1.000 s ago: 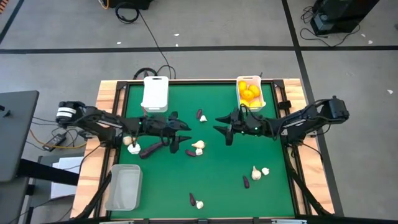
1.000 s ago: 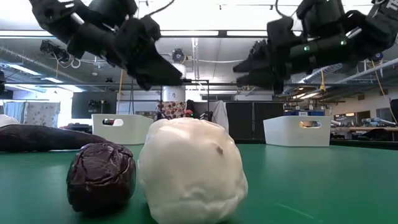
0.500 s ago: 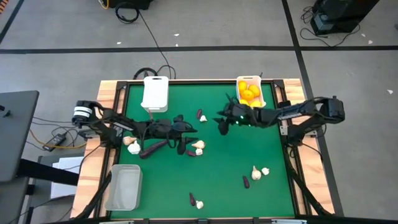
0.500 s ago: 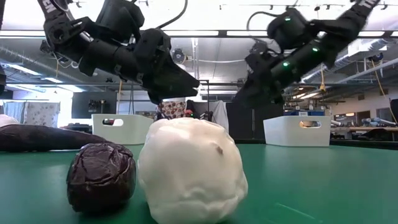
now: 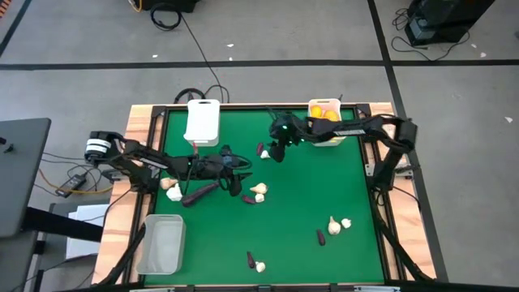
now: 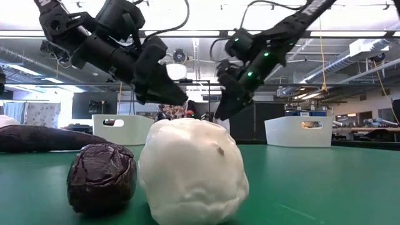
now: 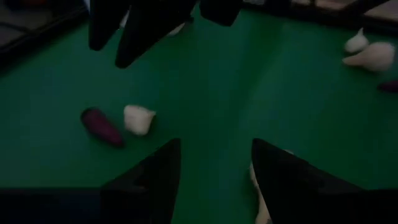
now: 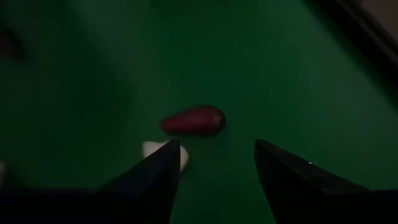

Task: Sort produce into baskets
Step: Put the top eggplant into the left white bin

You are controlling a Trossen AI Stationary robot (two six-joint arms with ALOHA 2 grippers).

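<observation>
My right gripper [image 5: 274, 154] is open and empty above a small purple eggplant [image 5: 260, 148] and a garlic bulb [image 5: 265, 154] that lie on the green table; its wrist view [image 8: 214, 165] shows the eggplant [image 8: 193, 119] and the garlic [image 8: 155, 149] just ahead. My left gripper [image 5: 242, 165] is open and empty above the table's middle [image 7: 214, 168]. A white basket [image 5: 203, 122] and a basket of yellow and orange citrus [image 5: 324, 116] stand at the far edge. A clear basket [image 5: 162, 243] stands at the near left.
A long eggplant [image 5: 199, 193] and garlic [image 5: 172, 191] lie under my left arm. Garlic [image 5: 259, 190] and a small eggplant [image 5: 247, 198] lie at the middle. More garlic and eggplants [image 5: 334, 225] lie near right, and a pair [image 5: 255, 263] at the near edge.
My right gripper has gone toward the table's left and far edges, from the middle right to above the eggplant and garlic pair, and has tipped downward. My left gripper has tipped its fingers down a little.
</observation>
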